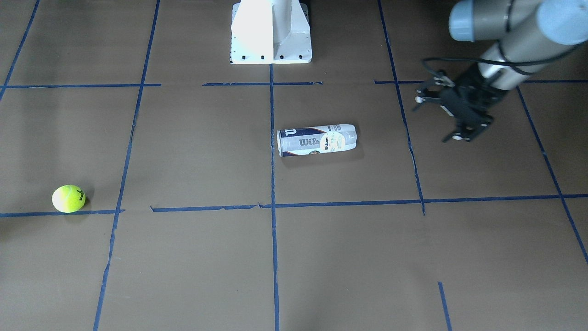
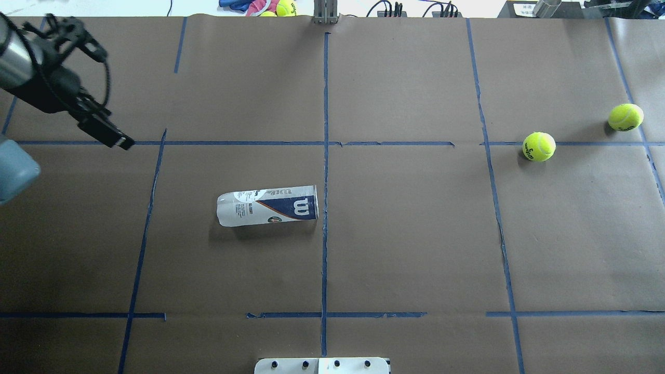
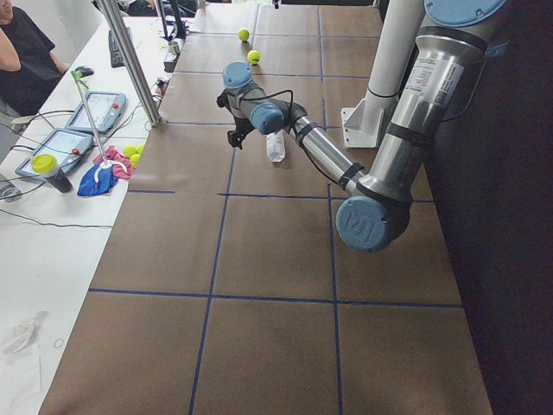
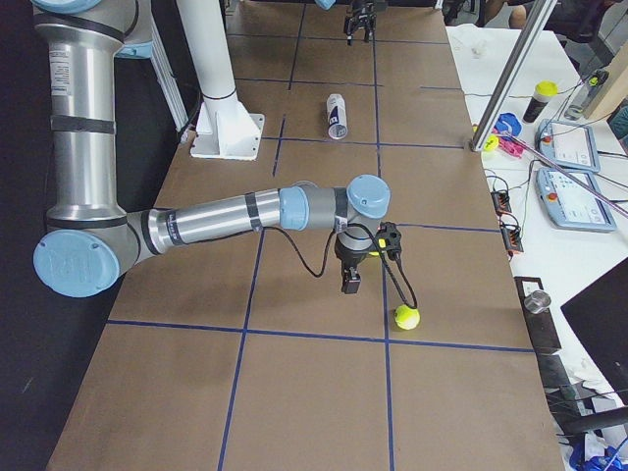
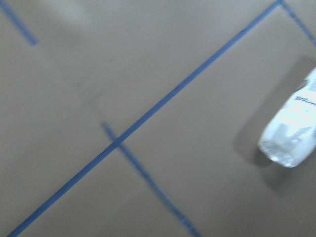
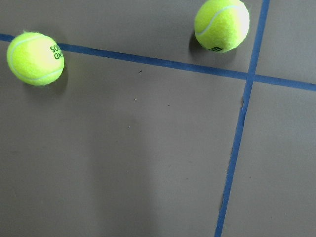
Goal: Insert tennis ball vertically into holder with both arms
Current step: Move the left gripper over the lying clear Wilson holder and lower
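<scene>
Sideways, the holder (image 1: pixel 317 140) reads "Wilson"; the tennis ball (image 1: pixel 68 198) bears black print.

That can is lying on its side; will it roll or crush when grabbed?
The holder lies on its side, so a sideways nudge would probably roll it. Its clear plastic wall suggests that it is light and may flex when squeezed.

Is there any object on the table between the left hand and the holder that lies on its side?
No, nothing visible. Between the left hand and the holder there is only brown paper with one blue tape line. The nearest tennis ball lies on the holder's other side.
</scene>
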Motion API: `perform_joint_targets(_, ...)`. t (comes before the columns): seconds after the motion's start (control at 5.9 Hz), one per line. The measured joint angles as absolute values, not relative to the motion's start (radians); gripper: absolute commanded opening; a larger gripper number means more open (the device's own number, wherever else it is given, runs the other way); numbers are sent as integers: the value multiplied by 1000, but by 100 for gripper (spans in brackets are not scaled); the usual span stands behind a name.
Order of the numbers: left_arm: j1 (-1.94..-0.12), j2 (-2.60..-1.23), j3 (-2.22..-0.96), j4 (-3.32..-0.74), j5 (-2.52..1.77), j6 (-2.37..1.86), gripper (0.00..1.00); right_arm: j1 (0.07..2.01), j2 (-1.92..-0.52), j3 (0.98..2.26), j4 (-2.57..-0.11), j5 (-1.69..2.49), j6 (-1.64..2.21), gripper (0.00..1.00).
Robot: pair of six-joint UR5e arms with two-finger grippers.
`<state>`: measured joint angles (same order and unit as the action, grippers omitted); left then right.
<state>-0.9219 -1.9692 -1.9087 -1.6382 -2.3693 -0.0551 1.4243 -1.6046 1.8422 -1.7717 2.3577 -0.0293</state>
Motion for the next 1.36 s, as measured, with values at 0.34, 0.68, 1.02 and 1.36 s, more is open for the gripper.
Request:
perform_joint_targets(0.34, -739, -2118, -1886, -1621, -2188, -45, 100, 1425, -1602, 1838, -1772, 2358, -28, 100)
perform_joint_targets(0.68, -641, -2283, -1779, -1527, -2014, 9, 100, 1425, -1597, 1836, -1772, 2358, -27, 100)
perform_joint_targets(1.02, -553, -2376, -1697, -1420, -1859, 102, 100, 1425, -1597, 1835, -1772, 2358, -28, 100)
perform_joint_targets(1.36, -513, -2417, -1626, -1381, -1796, 188, 100, 1425, -1597, 1839, -1772, 2358, -29, 100)
